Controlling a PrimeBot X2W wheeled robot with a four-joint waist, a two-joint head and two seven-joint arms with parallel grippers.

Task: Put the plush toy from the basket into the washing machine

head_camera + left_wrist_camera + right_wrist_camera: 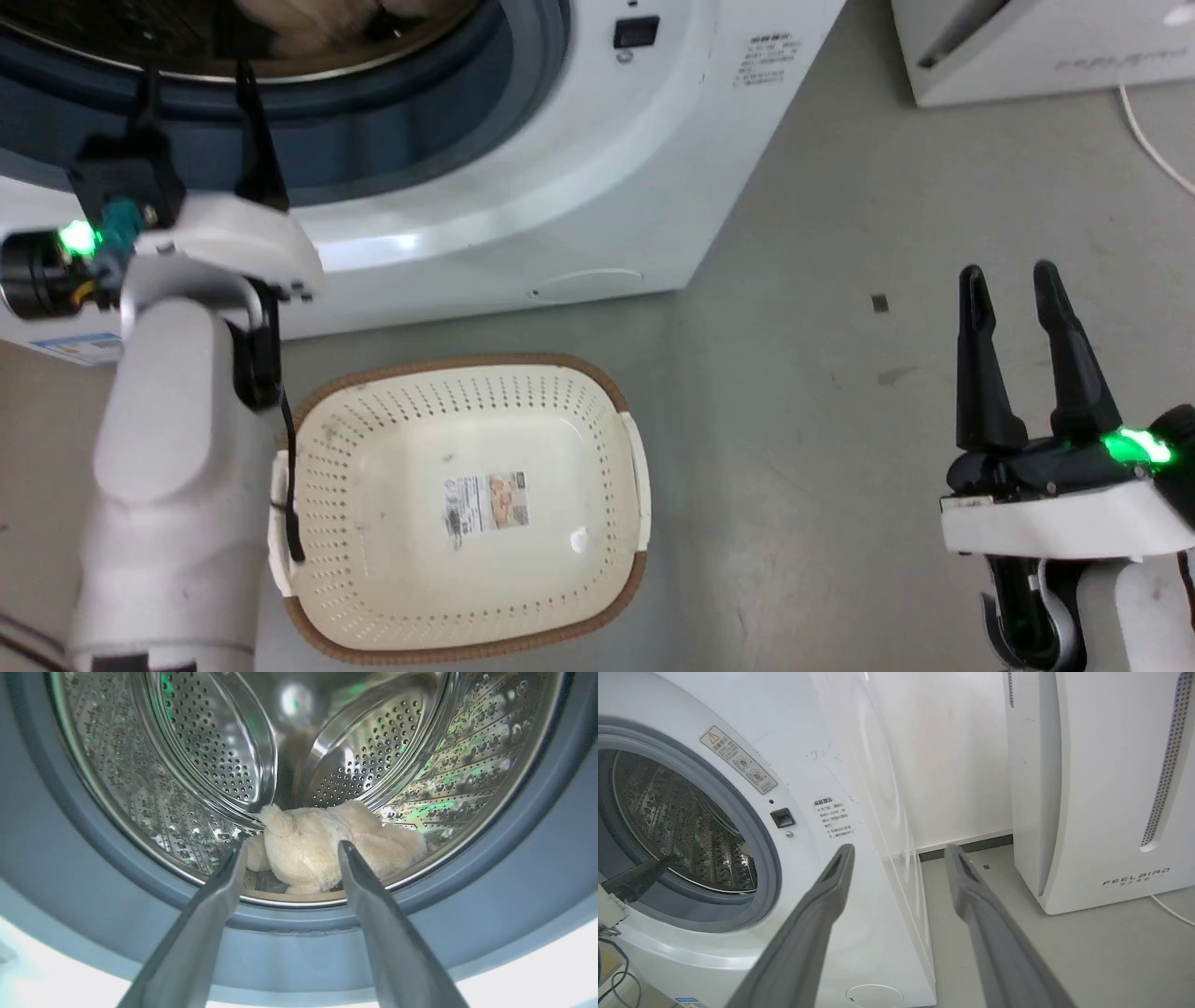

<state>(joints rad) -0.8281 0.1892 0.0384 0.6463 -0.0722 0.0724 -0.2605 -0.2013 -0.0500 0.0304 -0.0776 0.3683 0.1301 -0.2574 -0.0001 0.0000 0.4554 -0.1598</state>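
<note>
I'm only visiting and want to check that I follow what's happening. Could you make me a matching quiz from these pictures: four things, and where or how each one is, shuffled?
Things
1. fluffy beige plush toy
2. cream perforated plastic basket
3. left gripper, two dark fingers
4. right gripper, two dark fingers

States
A. on the grey floor, no toy in it
B. open, over bare floor
C. lying inside the shiny steel drum
D. open, pointing into the white washing machine

Pairs: 1-C, 2-A, 3-D, 4-B
</note>
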